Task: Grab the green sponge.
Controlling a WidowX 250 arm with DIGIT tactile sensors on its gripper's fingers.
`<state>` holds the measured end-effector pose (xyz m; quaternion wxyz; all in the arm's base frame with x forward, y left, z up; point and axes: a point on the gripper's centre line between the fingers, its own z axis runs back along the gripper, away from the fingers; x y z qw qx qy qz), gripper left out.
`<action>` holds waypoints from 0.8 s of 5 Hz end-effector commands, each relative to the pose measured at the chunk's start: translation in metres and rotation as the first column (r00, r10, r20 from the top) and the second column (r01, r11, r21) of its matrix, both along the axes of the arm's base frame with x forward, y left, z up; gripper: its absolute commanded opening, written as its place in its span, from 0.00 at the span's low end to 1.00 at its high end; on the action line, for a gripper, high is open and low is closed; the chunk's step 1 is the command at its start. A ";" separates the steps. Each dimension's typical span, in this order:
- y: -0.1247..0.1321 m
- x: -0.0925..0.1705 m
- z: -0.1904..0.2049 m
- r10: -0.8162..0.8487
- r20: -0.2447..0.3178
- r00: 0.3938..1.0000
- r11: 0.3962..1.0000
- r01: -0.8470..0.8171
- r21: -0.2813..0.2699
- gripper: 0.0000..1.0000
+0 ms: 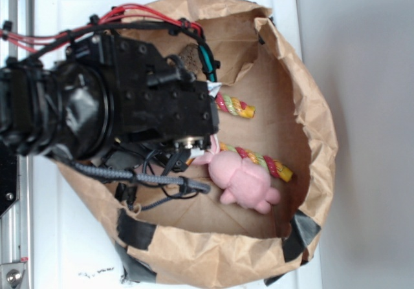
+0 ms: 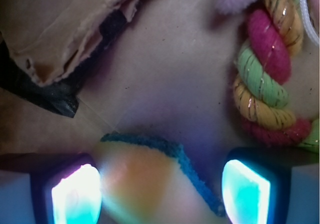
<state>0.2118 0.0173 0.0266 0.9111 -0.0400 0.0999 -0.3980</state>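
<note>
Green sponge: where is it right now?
Wrist view: the sponge lies bottom centre on the bag floor, between the gripper fingers, just below-left of the rope toy. The arm partly hides it in the exterior view.

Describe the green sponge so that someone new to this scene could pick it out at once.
Look inside the crumpled brown paper bag, under the black robot arm. In the wrist view, between the two glowing fingers, lies the green sponge: a pale yellow foam block with a dark green scouring edge. The striped rope toy beside it is twisted pink, green and yellow.
</note>
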 end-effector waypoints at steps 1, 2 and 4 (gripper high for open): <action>-0.006 -0.002 -0.006 -0.048 -0.016 0.999 0.997 0.048 -0.056 1.00; -0.009 -0.004 -0.013 -0.060 -0.039 0.997 0.996 0.057 -0.075 1.00; -0.008 -0.004 -0.013 -0.045 -0.025 0.999 0.997 0.043 -0.068 0.00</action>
